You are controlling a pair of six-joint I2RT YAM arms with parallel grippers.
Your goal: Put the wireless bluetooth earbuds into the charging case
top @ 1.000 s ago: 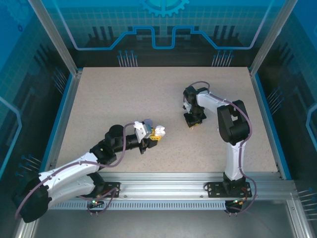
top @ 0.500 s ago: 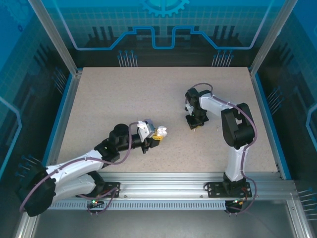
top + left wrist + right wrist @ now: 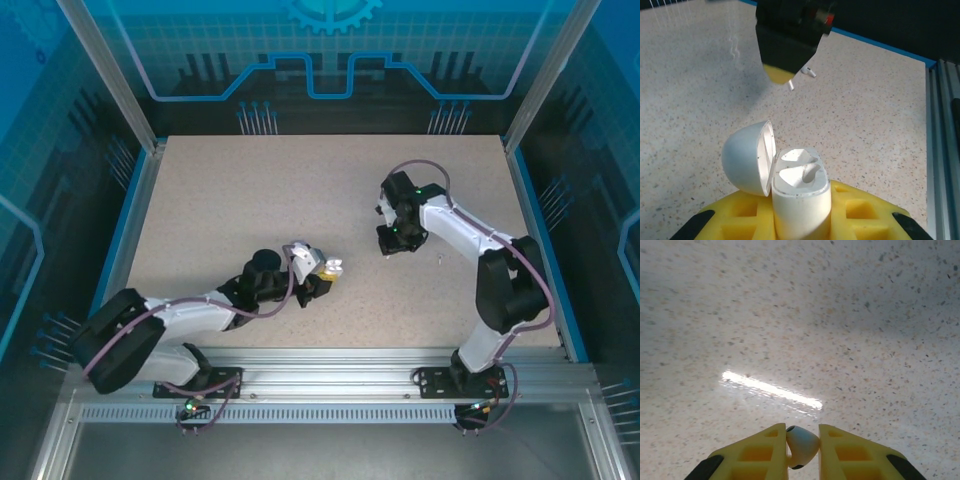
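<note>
A pale speckled desk (image 3: pixel 230 200) seen from above, with two robot arms reaching in from its near edge. The left gripper (image 3: pixel 320 280) is clamped on a small white charging case (image 3: pixel 800 195), held upright between its yellow pads with the lid (image 3: pixel 747 157) hinged open to the left; the two wells inside face up, and it is hard to tell whether either is already filled. The right gripper (image 3: pixel 392 243) sits right of centre, low over the desk, its yellow pads pinched on one small white earbud (image 3: pixel 801 445), whose short stem pokes out below it in the left wrist view. A second earbud (image 3: pixel 440 260) lies loose on the desk just to the right of that gripper. Over the last second the left arm has flattened and stretched further right, carrying the open case a little nearer the middle of the desk, while the right arm's elbow has swung out to the right and its gripper has kept much the same spot. The case and the held earbud are now closer but still apart, which suggests the two are being brought together so the bud can be lowered into a well; it is not yet inserted.
</note>
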